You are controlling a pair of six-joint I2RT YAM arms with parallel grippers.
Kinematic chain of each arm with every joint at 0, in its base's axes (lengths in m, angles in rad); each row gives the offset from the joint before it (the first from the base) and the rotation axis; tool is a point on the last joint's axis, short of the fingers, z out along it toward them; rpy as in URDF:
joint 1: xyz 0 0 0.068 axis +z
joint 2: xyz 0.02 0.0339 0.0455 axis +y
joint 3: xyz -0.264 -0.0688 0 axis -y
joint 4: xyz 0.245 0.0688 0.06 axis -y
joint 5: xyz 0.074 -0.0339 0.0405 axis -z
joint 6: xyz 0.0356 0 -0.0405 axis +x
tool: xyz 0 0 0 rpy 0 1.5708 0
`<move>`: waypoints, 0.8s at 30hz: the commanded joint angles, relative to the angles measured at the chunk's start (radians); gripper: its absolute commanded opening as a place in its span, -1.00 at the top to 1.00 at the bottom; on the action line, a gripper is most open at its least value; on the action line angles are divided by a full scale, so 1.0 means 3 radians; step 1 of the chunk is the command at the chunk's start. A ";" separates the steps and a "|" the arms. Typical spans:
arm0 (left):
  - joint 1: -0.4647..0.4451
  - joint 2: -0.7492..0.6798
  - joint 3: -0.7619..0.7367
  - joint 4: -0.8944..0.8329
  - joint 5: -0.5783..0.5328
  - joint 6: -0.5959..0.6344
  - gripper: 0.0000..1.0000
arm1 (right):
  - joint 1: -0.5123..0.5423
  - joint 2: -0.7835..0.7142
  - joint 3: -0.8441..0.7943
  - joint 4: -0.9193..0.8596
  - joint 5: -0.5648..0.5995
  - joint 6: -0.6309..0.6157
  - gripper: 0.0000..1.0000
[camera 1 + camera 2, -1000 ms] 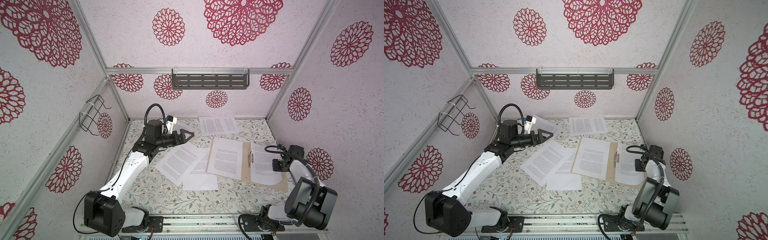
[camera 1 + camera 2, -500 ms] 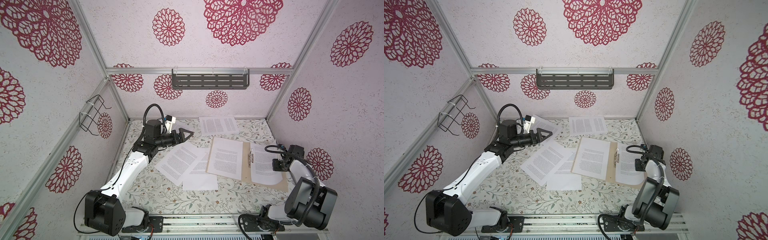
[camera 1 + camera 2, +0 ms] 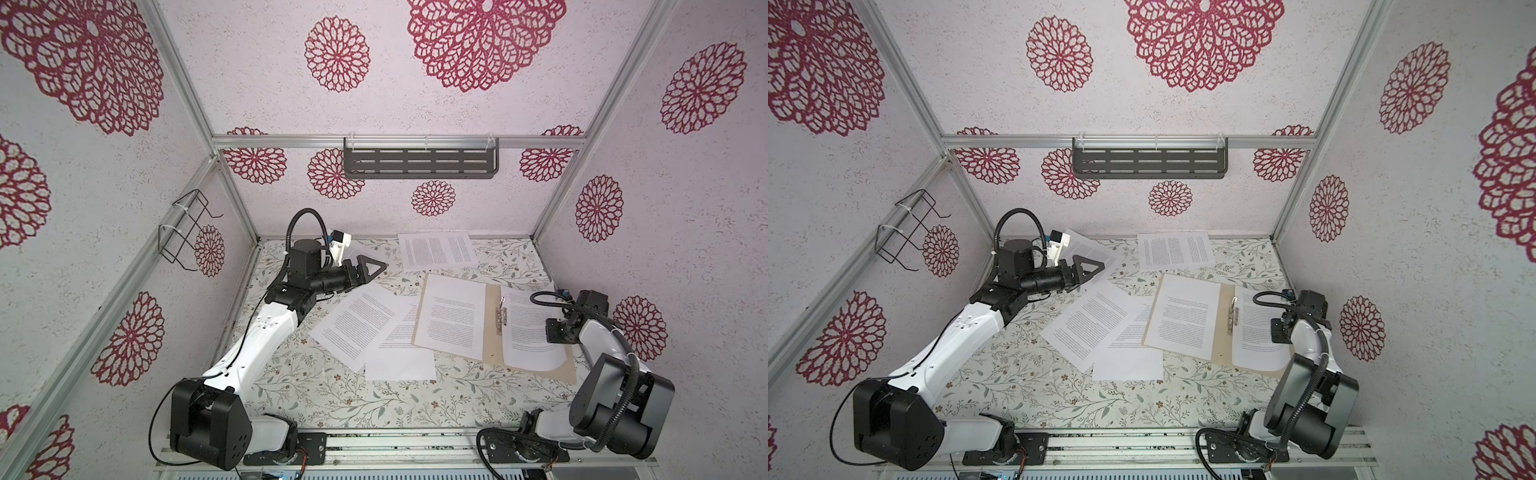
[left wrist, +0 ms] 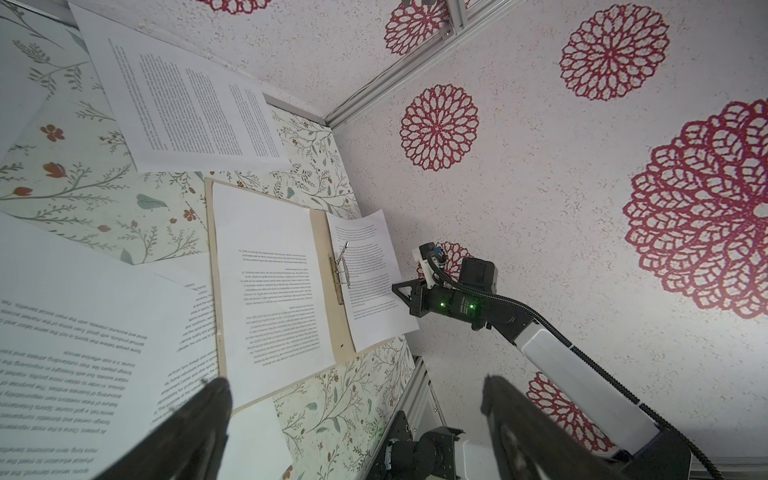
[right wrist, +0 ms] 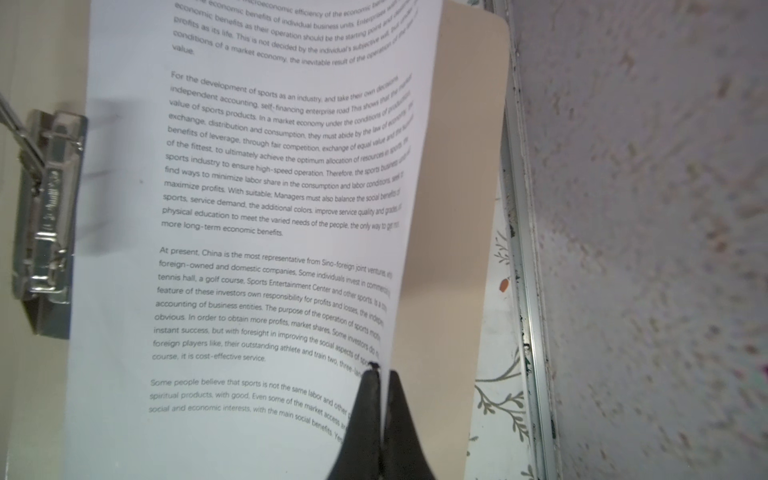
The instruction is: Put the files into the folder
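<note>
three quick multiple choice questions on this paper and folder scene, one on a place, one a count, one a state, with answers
1. Where is the metal clip?
A. on the folder's spine, between its two halves
B. at the folder's outer corner
C. off the folder, on a loose sheet

2. How many sheets lie on the open folder?
A. none
B. two
C. four

3. How are the right gripper's fingers?
A. spread wide, holding nothing
B. shut on the clip
C. shut on the edge of the right-half sheet

Answers:
1 A: both top views show it along the fold.
2 B: only the left-half sheet and the right-half sheet lie on it.
3 C: the right wrist view shows the paper edge pinched between them.
</note>
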 commanded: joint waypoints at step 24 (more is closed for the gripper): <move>0.0077 0.0031 -0.0075 0.0237 0.0083 -0.0144 -0.95 | -0.0010 -0.0145 -0.0105 -0.0003 -0.0055 0.0021 1.00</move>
